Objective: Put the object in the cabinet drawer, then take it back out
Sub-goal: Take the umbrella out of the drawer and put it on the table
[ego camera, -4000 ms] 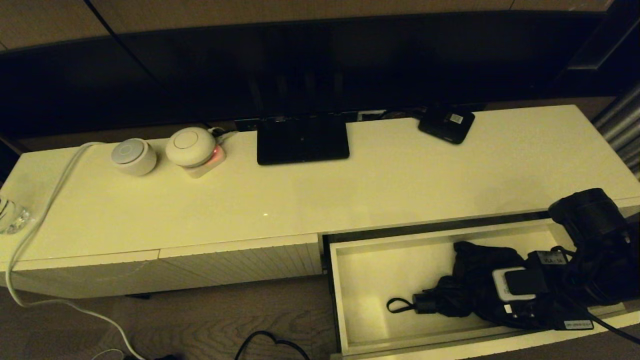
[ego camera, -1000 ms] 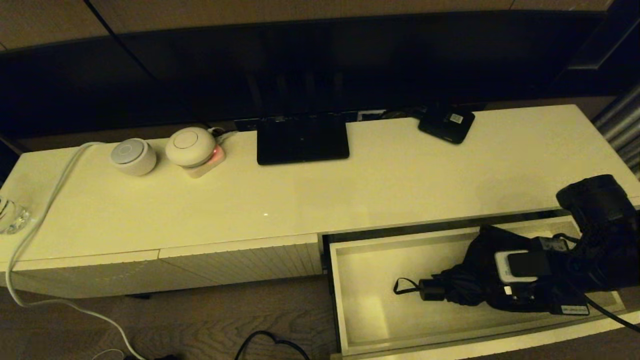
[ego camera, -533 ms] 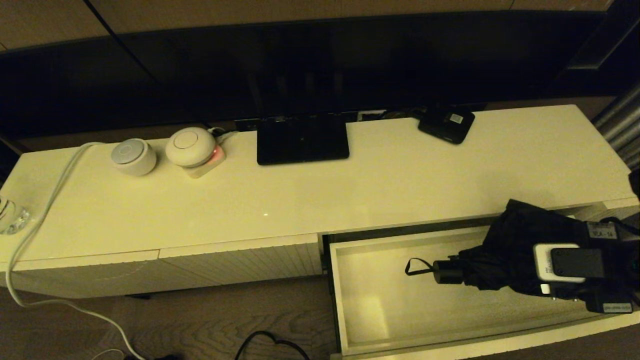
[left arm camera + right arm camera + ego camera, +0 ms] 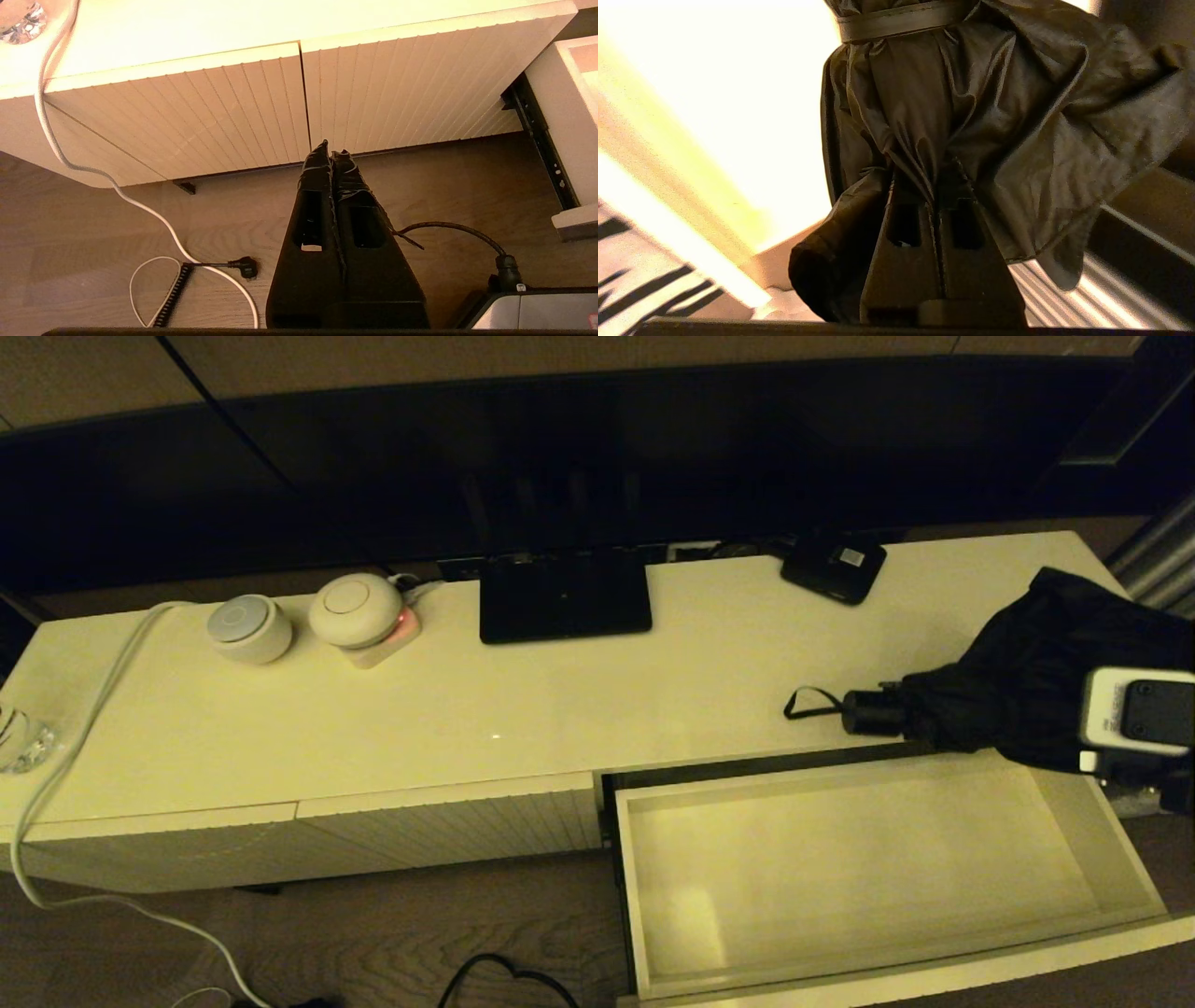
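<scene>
The black folding umbrella point(image 4: 1018, 686) hangs in the air over the cabinet top's right end, just behind the open drawer. Its short handle point(image 4: 870, 712) and wrist loop point(image 4: 805, 700) point left. My right gripper point(image 4: 1083, 733) is shut on the umbrella's bunched fabric point(image 4: 971, 102); in the right wrist view the fingers point(image 4: 901, 242) sit pressed together with cloth pinched between the tips. The cream-white cabinet drawer point(image 4: 840, 877) is pulled out with nothing in it. My left gripper point(image 4: 331, 153) is shut and holds nothing, low over the floor in front of the ribbed panels point(image 4: 224, 112).
On the cabinet top point(image 4: 653, 691) stand a flat black stand base point(image 4: 565, 602), a small black box with a white label point(image 4: 834, 567), two white round devices point(image 4: 249, 627) point(image 4: 357, 609), a white cable point(image 4: 89, 700) and a glass point(image 4: 19, 737). A dark screen rises behind.
The right gripper has lifted the umbrella out of the drawer, up and back toward the right end of the cabinet top. The drawer is left with nothing in it.
</scene>
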Tool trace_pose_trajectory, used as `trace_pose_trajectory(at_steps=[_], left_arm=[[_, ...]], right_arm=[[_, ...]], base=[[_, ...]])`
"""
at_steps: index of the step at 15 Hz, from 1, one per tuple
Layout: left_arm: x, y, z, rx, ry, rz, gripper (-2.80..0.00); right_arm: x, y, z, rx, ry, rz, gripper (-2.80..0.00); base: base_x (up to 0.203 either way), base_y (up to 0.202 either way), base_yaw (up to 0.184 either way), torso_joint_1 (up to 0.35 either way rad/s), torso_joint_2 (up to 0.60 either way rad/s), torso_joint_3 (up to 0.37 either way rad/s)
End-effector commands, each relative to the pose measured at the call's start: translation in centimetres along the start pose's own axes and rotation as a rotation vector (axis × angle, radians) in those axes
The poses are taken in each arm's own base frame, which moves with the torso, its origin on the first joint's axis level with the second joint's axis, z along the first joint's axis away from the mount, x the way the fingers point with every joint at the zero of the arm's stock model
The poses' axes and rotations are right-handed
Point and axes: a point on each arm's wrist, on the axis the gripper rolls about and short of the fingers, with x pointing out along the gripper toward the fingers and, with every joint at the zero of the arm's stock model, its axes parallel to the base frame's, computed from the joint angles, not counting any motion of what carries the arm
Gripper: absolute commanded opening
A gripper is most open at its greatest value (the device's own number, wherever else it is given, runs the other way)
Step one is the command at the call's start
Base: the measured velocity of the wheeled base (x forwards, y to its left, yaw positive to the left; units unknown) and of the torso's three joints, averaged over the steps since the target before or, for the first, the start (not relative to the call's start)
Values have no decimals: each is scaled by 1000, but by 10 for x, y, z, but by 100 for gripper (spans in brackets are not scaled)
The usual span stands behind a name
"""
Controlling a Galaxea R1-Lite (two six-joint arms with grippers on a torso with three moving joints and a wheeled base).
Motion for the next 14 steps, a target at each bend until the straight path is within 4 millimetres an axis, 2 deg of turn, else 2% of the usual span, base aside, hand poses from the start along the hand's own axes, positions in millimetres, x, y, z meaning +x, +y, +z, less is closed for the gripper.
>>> trace_pose_trajectory(at_steps=[1,7,12,14], left_arm=[[0,0,-1,0,3,0,-280],[0,0,-1,0,3,0,-280],[0,0,-1,0,3,0,-280],[0,0,-1,0,3,0,-280]], right_arm=[[16,-10,4,11,4,-19,-280],[83,-15,12,35,-6,-53,-280],[120,-12,15,41,-31,-105,-280],[125,-13,15,34,-35,-107,-280]], base=[[0,0,0,0,0,0],[0,0,0,0,0,0],[0,0,0,0,0,0],[0,0,0,0,0,0]])
